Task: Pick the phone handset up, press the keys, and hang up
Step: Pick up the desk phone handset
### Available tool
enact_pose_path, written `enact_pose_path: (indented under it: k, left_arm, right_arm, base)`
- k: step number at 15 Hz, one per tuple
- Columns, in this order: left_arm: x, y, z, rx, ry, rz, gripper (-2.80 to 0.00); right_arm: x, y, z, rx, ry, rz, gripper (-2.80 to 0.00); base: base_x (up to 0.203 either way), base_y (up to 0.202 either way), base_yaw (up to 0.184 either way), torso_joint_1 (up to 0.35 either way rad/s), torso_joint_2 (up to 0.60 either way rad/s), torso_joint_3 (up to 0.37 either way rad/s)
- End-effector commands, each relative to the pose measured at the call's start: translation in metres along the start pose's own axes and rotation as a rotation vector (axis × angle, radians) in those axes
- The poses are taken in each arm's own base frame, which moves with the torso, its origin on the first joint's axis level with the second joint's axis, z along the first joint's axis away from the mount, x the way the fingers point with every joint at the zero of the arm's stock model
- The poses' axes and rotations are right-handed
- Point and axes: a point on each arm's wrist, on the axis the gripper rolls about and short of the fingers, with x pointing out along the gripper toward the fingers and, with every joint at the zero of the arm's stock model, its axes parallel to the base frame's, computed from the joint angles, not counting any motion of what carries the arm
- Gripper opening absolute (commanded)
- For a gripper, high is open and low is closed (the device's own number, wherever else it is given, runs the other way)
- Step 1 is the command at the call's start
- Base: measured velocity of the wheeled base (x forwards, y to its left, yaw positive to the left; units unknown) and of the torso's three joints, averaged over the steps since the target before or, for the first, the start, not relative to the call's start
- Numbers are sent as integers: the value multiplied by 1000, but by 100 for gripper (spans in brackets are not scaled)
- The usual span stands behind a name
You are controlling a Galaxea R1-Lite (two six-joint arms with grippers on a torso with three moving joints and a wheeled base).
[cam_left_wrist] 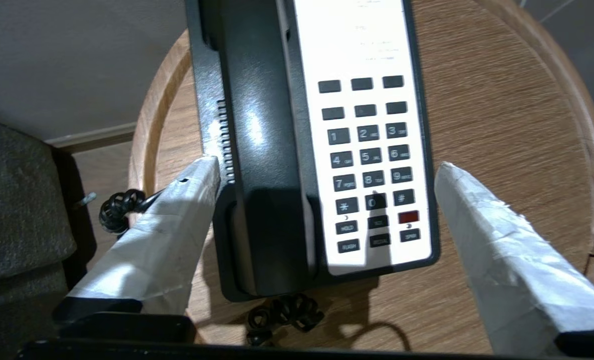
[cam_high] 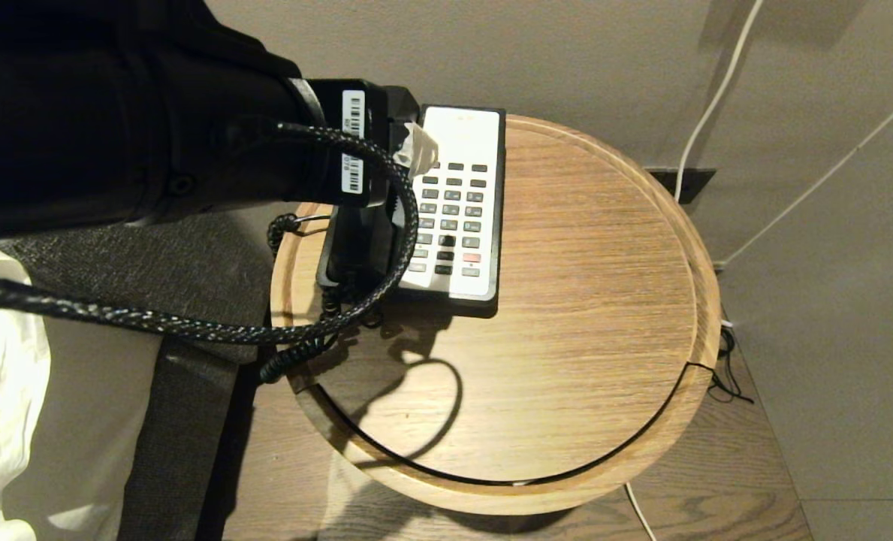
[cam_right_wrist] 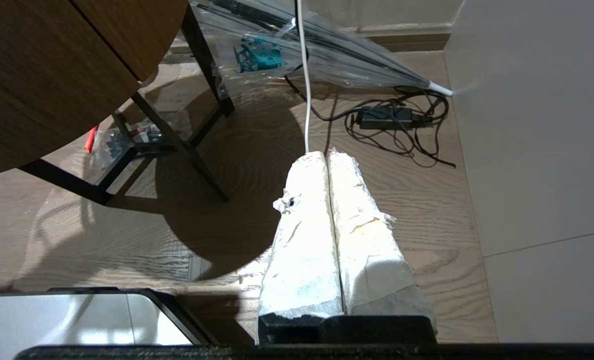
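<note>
Over phone base point(cam_left_wrist: 212, 125): left end effector point(cam_left_wrist: 326, 172) released, straddling phone handset point(cam_left_wrist: 262, 150), keys point(cam_left_wrist: 371, 165).

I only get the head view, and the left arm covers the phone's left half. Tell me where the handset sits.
Observer: The phone handset lies in its cradle on the phone base, beside the keys.
Operator: Report the left gripper.
Observer: The left gripper is open and holds nothing. Its taped fingers are spread on either side of the phone.
Operator: Now the right arm.
Observer: The right gripper is shut and empty. It hangs low beside the table, over the wooden floor.
</note>
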Motion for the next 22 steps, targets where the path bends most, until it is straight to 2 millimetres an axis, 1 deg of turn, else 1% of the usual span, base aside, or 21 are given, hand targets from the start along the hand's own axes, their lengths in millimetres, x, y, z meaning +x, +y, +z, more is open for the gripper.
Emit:
enact_pose_path:
  k: [1,3,4,6,7,9,12,13,14,16,17,18,19,20,21,22]
  left_arm:
    - [2,-1,-4,18,24,-9,0]
    - [1,2,-9,61,43,-50,0]
    - [1,4,-8,120,39,-65,0]
    - [-5,8,-7,216,26,-67,0]
    - [-7,10,-8,216,25,-54,0]
    - [-8,11,-8,164,22,-49,0]
    - [5,9,3,105,-33,-32,0]
    - [6,9,3,102,-33,-32,0]
    - [9,8,-1,113,-12,-27,0]
    - [12,8,1,118,8,-21,0]
    - [15,12,1,109,40,-10,0]
    - [14,16,0,109,93,-14,0]
    - [13,19,4,82,131,-28,0]
    - [17,18,9,-6,145,-34,0]
    - [22,16,12,-46,158,-35,0]
    - [28,14,10,-52,197,-26,0]
  right_arm:
    - [0,0,0,0,1,1,-280]
    - [0,0,0,0,1,1,-280]
    - [0,0,0,0,1,1,-280]
    - [0,0,0,0,1,0,-280]
    - [0,0,0,0,1,0,-280]
    - [0,0,0,0,1,1,-280]
    - [0,0,0,0,1,1,-280]
    - [0,0,0,0,1,0,-280]
    - [0,0,0,0,1,0,-280]
    - [0,0,0,0,1,1,-280]
    - [0,0,0,0,1,0,-280]
    - [0,0,0,0,1,1,-280]
    - [0,0,0,0,1,0,-280]
    - [0,0,0,0,1,0,-280]
    - [0,0,0,0,1,1,-280]
    - [0,0,0,0,1,1,-280]
  base:
    - [0,0,0,0,0,0]
    - [0,0,0,0,0,0]
    - [0,0,0,0,0,0]
    - [0,0,0,0,0,0]
    - [0,0,0,0,0,0]
    - [0,0,0,0,0,0]
    - [0,0,0,0,0,0]
    - [0,0,0,0,0,0]
    - [0,0,0,0,0,0]
    - [0,0,0,0,0,0]
    - [0,0,0,0,0,0]
    - [0,0,0,0,0,0]
    - [0,0,0,0,0,0]
    - [0,0,0,0,0,0]
    - [0,0,0,0,0,0]
    - [0,0,0,0,0,0]
